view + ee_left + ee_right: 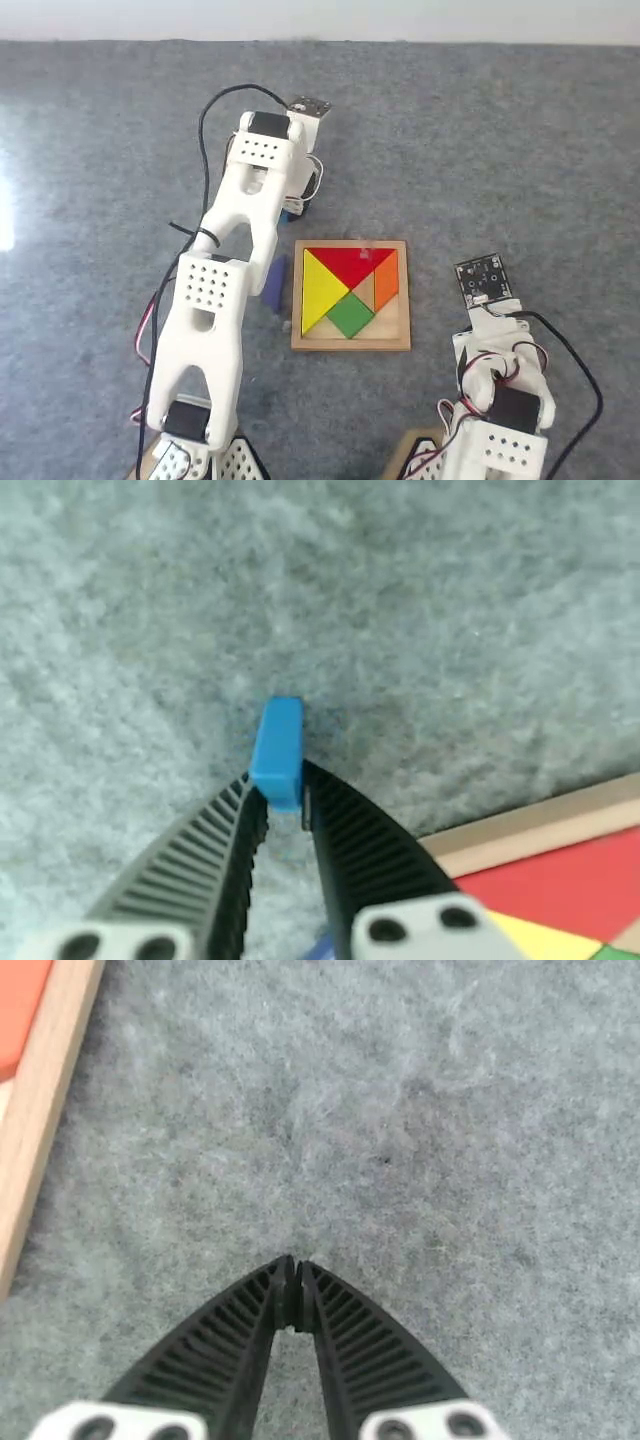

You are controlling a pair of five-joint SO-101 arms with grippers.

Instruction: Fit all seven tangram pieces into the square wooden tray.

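Observation:
The square wooden tray [350,343] lies mid-table and holds a red triangle [348,264], a yellow triangle [320,290], a green square [350,316] and an orange piece [387,277]. Bare wood shows along its near side. My left gripper [280,795] is shut on a small blue piece [278,750], held just off the tray's far left corner [530,830] over the felt. In the high view that blue piece [293,210] peeks out under the left arm. My right gripper [295,1265] is shut with nothing in it, to the right of the tray's edge [40,1110].
A dark blue piece [272,285] lies on the grey felt beside the tray's left edge, partly under the left arm [215,300]. The right arm [495,390] sits folded at the near right. Open felt spreads to the far side and right.

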